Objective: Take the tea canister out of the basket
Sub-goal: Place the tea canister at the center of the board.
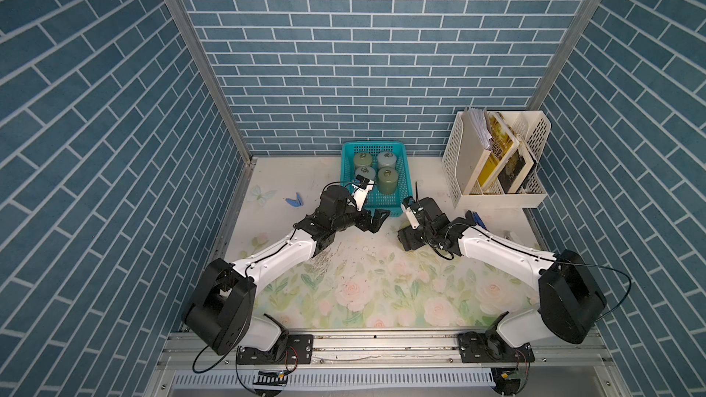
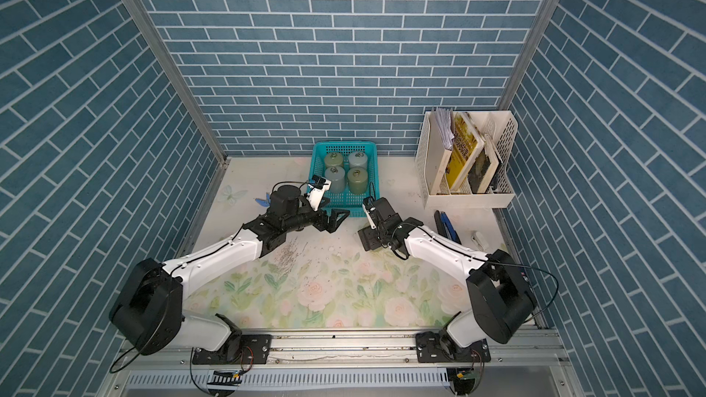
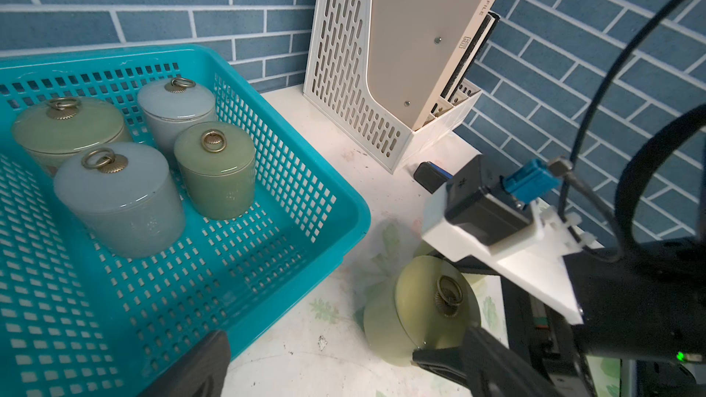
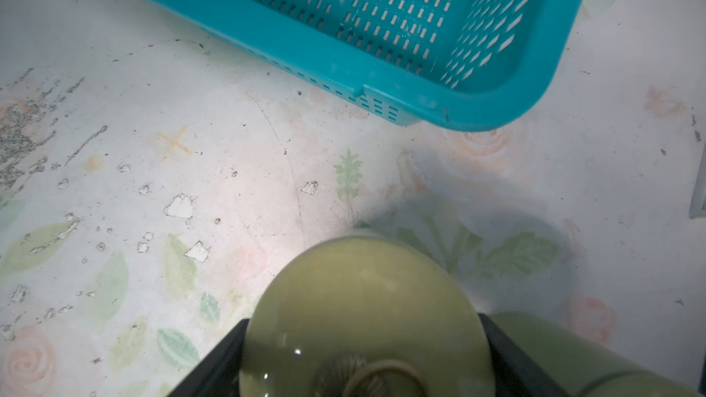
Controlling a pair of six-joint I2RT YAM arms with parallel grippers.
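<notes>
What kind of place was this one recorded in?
Most likely a staged robot test booth: brick-print walls, two arms bolted to a rail beside a flower-print table, with a basket and file rack as props.

Tea canister (image 3: 414, 309): pale olive-green glaze, brass ring knob on lid, outside the basket, just off its near corner.
Basket (image 1: 368, 143): teal perforated plastic, rear centre, holding four lidded jars (image 1: 387, 181), upright.

The left arm (image 1: 275, 257) and right arm (image 1: 500, 250) share white shells, black joint housings and looping black cables.
</notes>
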